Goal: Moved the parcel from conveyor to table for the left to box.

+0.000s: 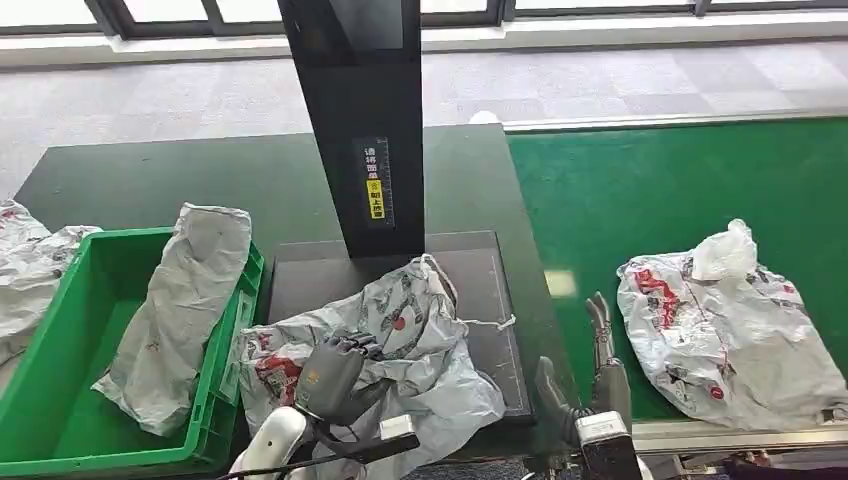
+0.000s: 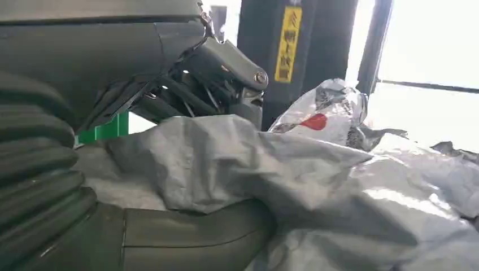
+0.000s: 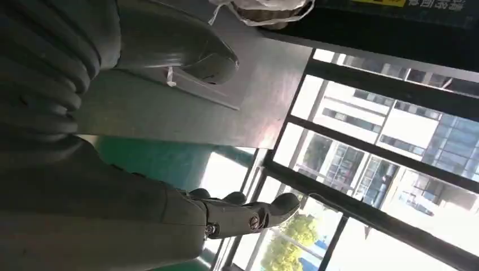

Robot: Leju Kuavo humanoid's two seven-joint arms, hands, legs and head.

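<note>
Left hand point(image 1: 333, 372) grips the parcel point(image 1: 400, 340) on the dark table point(image 1: 250, 180); right hand point(image 1: 600, 350) spread, holding nothing.

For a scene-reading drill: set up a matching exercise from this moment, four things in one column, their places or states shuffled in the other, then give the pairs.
Things
1. parcel under the left hand
2. parcel with the white bag on top
3. grey bag
4. right hand

Places or states
A. draped over the wall of the green crate
B. lying on the green conveyor
C. open, holding nothing, between table and conveyor
D. on the dark tray in front of the black post

Pairs: 1-D, 2-B, 3-A, 4-C
</note>
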